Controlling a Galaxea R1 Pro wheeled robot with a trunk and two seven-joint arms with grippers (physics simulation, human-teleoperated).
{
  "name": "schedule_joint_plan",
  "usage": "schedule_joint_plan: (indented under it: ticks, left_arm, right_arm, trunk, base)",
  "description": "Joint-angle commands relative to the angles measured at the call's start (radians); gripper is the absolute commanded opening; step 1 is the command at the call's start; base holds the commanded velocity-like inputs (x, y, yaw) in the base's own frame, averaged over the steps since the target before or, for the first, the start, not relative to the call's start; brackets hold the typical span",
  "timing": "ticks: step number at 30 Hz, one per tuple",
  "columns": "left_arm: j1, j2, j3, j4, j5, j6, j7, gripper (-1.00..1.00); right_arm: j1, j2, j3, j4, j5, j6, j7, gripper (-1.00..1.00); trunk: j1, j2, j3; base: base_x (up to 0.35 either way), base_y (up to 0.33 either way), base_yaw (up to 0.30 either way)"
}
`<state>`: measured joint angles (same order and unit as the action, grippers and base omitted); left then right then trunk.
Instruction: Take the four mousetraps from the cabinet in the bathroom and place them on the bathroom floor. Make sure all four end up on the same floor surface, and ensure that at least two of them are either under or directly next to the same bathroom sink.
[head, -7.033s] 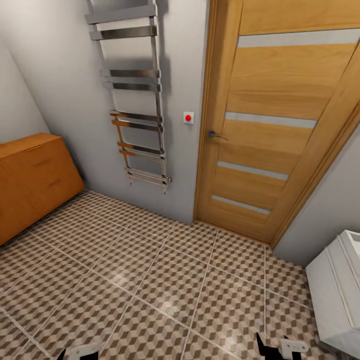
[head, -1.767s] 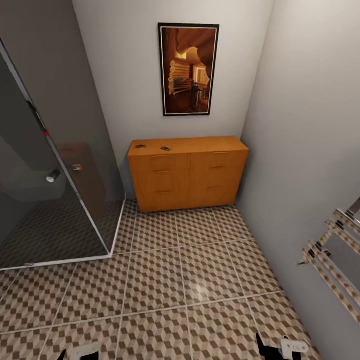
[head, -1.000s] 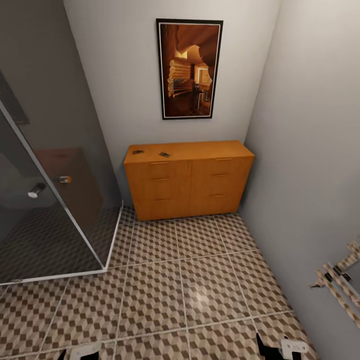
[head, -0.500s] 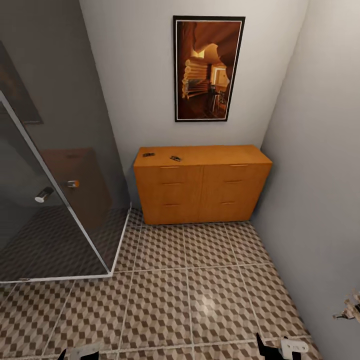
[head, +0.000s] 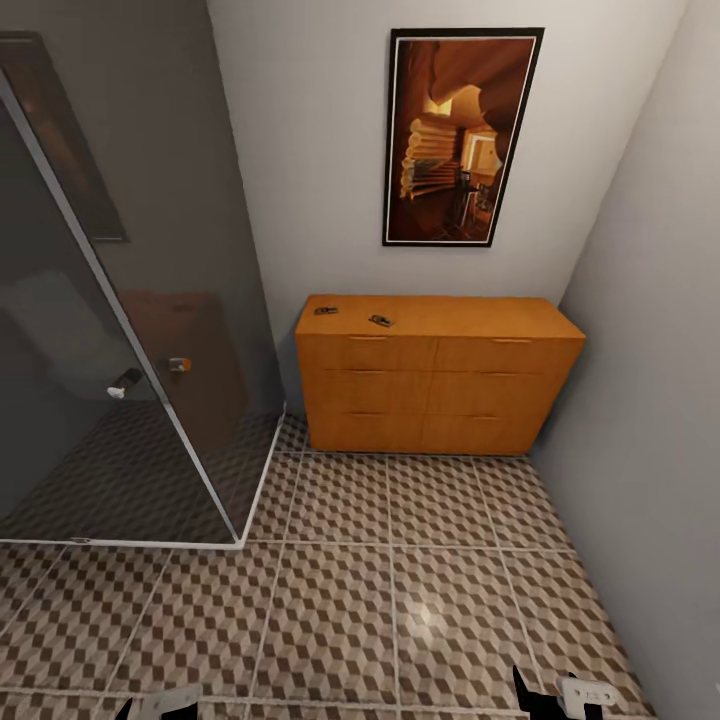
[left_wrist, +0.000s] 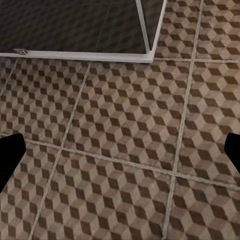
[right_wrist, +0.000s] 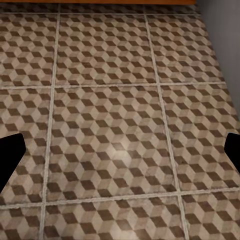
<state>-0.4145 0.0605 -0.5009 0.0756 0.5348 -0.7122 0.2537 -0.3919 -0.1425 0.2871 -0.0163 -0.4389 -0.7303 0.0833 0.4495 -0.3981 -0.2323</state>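
Observation:
The cabinet (head: 440, 378), a low orange-brown chest of drawers, stands against the far wall under a framed picture. Two mousetraps lie on its top near the left end, one (head: 326, 311) further left and one (head: 380, 321) beside it. The bathroom floor (head: 400, 560) of cube-pattern tiles stretches from me to the cabinet. My left gripper (left_wrist: 120, 160) hangs open over bare tiles, well short of the cabinet. My right gripper (right_wrist: 120, 155) is open too, above tiles close to the right wall. Their tips peek in at the bottom of the head view. The sink is out of view.
A dark glass shower enclosure (head: 110, 330) with a white base rim (left_wrist: 150, 47) fills the left side. A grey wall (head: 650, 400) bounds the right. A framed picture (head: 460, 135) hangs above the cabinet. Open tiled floor lies between shower and wall.
The head view has swung and moved on: the cabinet now sits further right and a little larger, and the towel rail at the right edge has left the picture. Both grippers keep their pose.

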Motion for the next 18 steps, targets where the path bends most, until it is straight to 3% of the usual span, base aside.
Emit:
schedule_joint_plan:
  ticks: [1,10,14,15,16,18]
  left_arm:
    - [-0.001,-0.001,-0.008,0.003,-0.001,-0.003,0.007,1.00]
    - [-0.001,-0.006,-0.008,0.003,-0.001,-0.003,0.007,1.00]
    - [-0.001,-0.007,-0.008,0.003,-0.001,-0.003,0.007,1.00]
    - [-0.001,-0.008,-0.009,0.003,-0.001,-0.003,0.007,1.00]
    - [-0.001,-0.008,-0.009,0.003,-0.001,-0.003,0.007,1.00]
    - [-0.001,-0.008,-0.009,0.003,-0.001,-0.003,0.007,1.00]
  right_arm:
    - [-0.001,0.000,0.003,0.001,-0.011,-0.003,0.008,1.00]
    - [-0.001,0.002,0.004,-0.006,-0.009,-0.001,0.002,1.00]
    - [-0.001,0.005,0.005,-0.020,-0.007,0.056,0.000,1.00]
    - [-0.001,0.005,0.005,-0.027,-0.006,0.085,0.000,1.00]
    - [-0.003,0.005,0.006,-0.053,-0.005,0.160,0.001,1.00]
    - [-0.010,-0.006,0.008,-0.226,0.000,0.423,-0.004,1.00]
  trunk:
    - [0.001,-0.002,-0.002]
    - [0.001,-0.002,-0.002]
    - [0.001,-0.002,-0.002]
    - [0.001,-0.002,-0.002]
    - [0.001,-0.002,-0.002]
    - [0.001,-0.002,-0.002]
  base:
    - [0.002,0.000,0.010]
    - [0.000,0.000,0.002]
    - [0.000,0.000,0.000]
    - [0.000,0.000,0.000]
    - [0.000,0.000,0.000]
    - [0.000,0.000,0.000]
